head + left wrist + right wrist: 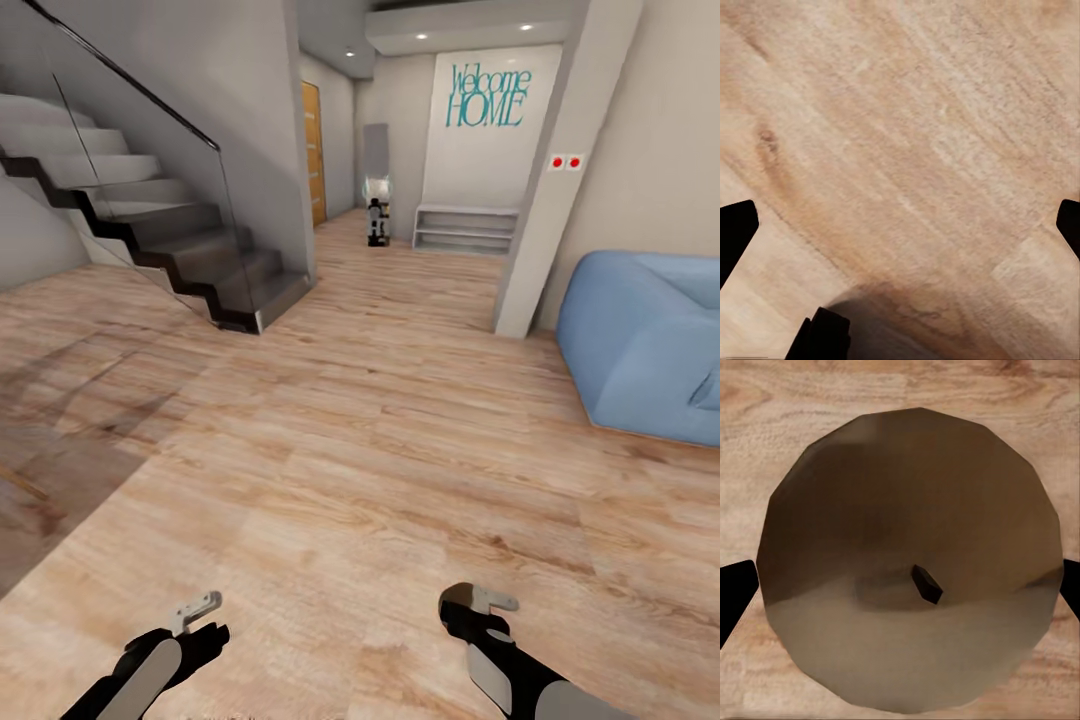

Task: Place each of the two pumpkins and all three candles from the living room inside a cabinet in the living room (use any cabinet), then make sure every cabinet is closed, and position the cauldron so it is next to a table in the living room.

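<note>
Head view: both arms low at the frame's bottom edge, forearms reaching forward over the wood-plank floor [360, 470]. Left gripper [197, 606] at lower left, pale fingers pointing forward and slightly up, dark wrist behind it. Right gripper [487, 602] at lower right, pale finger angled out to the right, black-and-grey forearm running off the bottom corner.

Left wrist view: dark fingertips [736, 229] at the two side edges, wide apart, bare floor planks [907, 150] between them — left jaws spread, empty. A dark shadow and a dark block sit at one edge of that picture.

Right wrist view: candle [911, 559] fills the space between the dark fingertips [735, 592], seen end-on: round tan-brown top with a short dark wick near the centre. Fingertips sit at the candle's two sides, touching or nearly so; the right gripper looks clamped on the candle, with floor planks behind it. In the head view the candle shows as a rounded brown shape at the gripper's tip.

Surroundings: blue sofa [640, 340] at right, well apart from the arms. Staircase [150, 220] with glass rail at left. Hallway ahead with a wooden door [313, 150], a low white shelf [466, 230] and teal "Welcome HOME" lettering [488, 95] on the wall. Small figure-like object [377, 210] stands far down the hall, too small to tell.
</note>
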Tool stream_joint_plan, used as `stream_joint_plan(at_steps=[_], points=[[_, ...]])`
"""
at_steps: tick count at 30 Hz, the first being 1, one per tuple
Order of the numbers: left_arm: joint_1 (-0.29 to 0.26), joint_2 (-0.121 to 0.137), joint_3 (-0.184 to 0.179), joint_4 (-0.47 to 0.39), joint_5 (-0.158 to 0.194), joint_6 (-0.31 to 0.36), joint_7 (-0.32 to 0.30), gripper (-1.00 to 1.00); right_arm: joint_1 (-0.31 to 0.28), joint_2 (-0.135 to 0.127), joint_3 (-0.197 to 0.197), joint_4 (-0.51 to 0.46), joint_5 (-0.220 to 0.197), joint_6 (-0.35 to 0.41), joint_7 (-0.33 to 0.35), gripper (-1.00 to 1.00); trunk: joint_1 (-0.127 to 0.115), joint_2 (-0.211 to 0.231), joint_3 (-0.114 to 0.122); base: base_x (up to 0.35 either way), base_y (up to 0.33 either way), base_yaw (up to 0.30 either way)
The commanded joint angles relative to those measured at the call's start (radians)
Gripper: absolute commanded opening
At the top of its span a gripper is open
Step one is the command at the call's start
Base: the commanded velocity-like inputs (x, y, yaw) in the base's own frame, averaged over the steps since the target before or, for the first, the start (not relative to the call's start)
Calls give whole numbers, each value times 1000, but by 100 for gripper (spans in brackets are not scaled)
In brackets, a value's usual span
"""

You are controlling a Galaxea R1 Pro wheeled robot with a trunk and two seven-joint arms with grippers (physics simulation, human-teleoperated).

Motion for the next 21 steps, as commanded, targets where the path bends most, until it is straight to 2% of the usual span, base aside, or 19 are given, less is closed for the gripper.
stream_joint_plan(at_steps=[1,5,9,18,21], points=[[-1,1,-3,-1,7,-1,8,100,-1,-1,9,-1,-9,-5,-5,-100,0,0,-1,0,0,267],[-1,1,-3,1,8,-2,8,100,-1,0,9,-1,-9,-5,-5,-100,-12,21,6,0,0,267],[-1,0,-2,71,1,-3,8,100,-1,0,9,-1,-9,-5,-5,-100,-27,49,16,0,0,268],[-1,0,7,89,6,-3,5,100,-1,0,9,-1,-8,-3,-5,-100,-61,112,38,0,0,268],[-1,6,11,96,8,-3,-95,100,-1,-1,9,-1,-8,2,-7,-100,-73,133,46,0,0,268]])
